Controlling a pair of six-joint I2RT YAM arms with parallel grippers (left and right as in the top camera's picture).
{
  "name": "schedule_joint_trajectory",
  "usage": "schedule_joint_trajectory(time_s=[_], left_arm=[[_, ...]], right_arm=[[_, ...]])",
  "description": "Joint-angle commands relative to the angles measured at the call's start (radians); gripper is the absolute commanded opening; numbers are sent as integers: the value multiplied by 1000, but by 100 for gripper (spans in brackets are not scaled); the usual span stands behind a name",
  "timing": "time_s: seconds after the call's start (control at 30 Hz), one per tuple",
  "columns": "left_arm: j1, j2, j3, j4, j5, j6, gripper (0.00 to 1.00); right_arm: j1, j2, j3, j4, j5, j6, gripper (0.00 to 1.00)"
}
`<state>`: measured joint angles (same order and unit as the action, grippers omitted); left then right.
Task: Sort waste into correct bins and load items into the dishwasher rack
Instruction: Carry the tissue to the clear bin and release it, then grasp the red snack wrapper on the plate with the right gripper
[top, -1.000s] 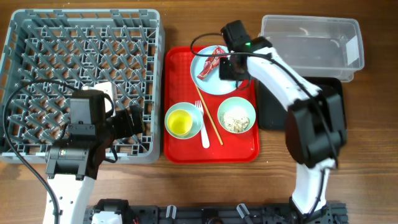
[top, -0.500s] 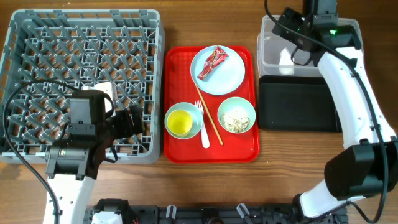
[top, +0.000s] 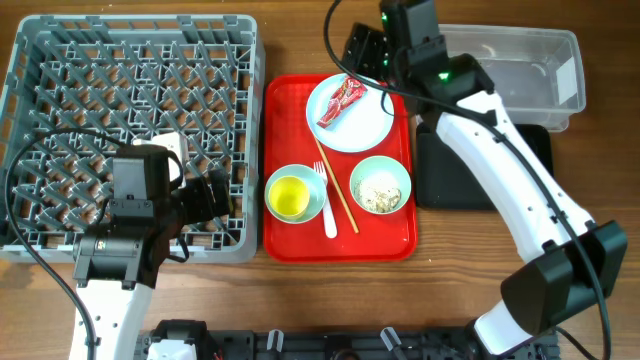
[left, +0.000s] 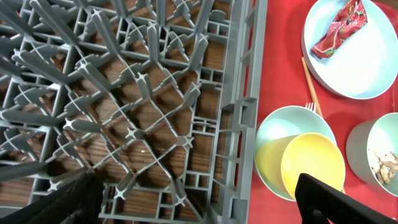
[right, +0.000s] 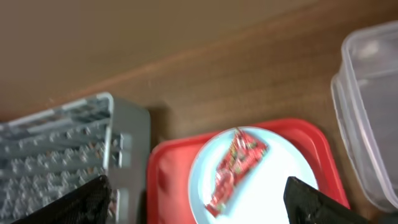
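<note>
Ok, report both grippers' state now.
Left gripper: open, empty, over the rack.
Right gripper: open, empty.

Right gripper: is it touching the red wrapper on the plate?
Apart. In the right wrist view the right gripper is open above the mint plate, and the red wrapper lies on the plate, clear of both fingers.

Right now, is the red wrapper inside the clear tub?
No, the wrapper lies on the plate on the red tray, outside the tub.
</note>
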<state>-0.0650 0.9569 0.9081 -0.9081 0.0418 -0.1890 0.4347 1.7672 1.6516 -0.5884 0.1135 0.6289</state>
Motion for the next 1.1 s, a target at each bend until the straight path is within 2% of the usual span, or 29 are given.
schedule_joint_trajectory(time_s=[0.0,0.27,0.57,0.8,0.9,0.97,1.07], left_arm=[[-5,0,16,-3,-13,-5,100],[-5,0,16,-3,-13,-5,100],[-5,0,16,-3,-13,-5,100],[-5,0,16,-3,-13,-5,100],[-5,0,16,-3,-13,-6,100],[-5,0,16,-3,-13,-5,100],[-5,0,16,-3,-13,-5,100]], right_arm=[[30,80,-3,31,59,61,90],[66,301,-3,27,60,88,90],[92,451,-3,31,81,134,89],[92,481,-4,30,81,142,72],[93,491,-5,6,80,166,54],[96,499,-5,-3,69,175,51],[101,500,-5,-9,34,175,41]])
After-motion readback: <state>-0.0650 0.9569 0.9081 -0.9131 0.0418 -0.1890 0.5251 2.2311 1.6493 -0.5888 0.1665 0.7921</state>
